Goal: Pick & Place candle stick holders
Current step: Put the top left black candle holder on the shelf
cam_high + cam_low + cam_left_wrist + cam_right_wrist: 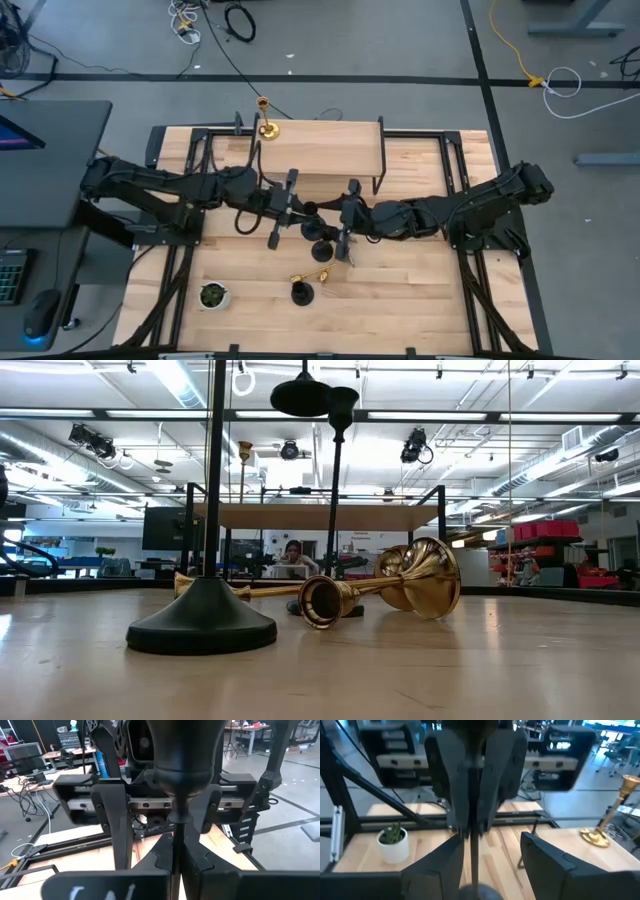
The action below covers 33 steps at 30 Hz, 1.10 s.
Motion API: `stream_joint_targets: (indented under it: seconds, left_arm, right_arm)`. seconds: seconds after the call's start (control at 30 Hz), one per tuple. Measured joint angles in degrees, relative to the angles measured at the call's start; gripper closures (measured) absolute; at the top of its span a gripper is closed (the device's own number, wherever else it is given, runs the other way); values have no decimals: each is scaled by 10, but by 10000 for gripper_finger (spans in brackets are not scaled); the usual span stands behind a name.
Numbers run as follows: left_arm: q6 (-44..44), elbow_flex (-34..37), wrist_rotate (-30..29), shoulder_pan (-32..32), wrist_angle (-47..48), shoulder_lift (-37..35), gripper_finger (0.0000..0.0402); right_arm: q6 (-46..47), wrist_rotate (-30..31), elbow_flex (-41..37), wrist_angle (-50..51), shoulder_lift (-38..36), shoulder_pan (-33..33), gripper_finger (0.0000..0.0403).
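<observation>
My left gripper (300, 208) is shut on a black candle stick holder (184, 765), held in the air over the table's middle. Its round base (300, 395) shows high up in the low view. My right gripper (487, 849) is open, and its fingers stand on either side of that holder's stem (473, 857) without touching it. Two more black holders stand upright on their bases (322, 250) (302, 292). Two gold holders (330, 600) (425, 575) lie on their sides on the table. A third gold holder (266, 125) stands on the raised wooden shelf (330, 150). My left gripper pinches the black holder's slim stem (177, 827) between its two fingers, just below the cup. The fingers come level from the table's left and lie across the stem. The holder stands upright in the hold, its base lifted clear of the table.
A small white pot with a green plant (213, 295) stands near the table's front left. The shelf's black frame legs (380, 175) stand behind the grippers. The lying gold holders and standing black ones crowd the middle front. Bare wood lies at the front right.
</observation>
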State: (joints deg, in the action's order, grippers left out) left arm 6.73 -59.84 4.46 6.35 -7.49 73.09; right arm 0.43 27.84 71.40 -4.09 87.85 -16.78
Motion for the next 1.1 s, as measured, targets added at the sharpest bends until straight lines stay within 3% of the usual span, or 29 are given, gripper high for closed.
stream_joint_targets:
  seconds: [0.17,0.4,0.53,0.7,1.1]
  left_arm:
    - [5,0,0,0,-10,1,388]
    - [6,1,0,0,-11,1,388]
    - [6,1,-1,0,-7,1,385]
    - [4,1,-3,0,-7,1,385]
    - [18,2,-6,-2,8,-17,349]
  right_arm:
    - [2,-33,0,-7,11,8,206]
    - [1,-33,0,-18,18,14,224]
    - [1,-35,0,-18,18,14,280]
    - [-4,-36,0,-14,18,13,385]
    - [-11,-22,0,-19,18,14,398]
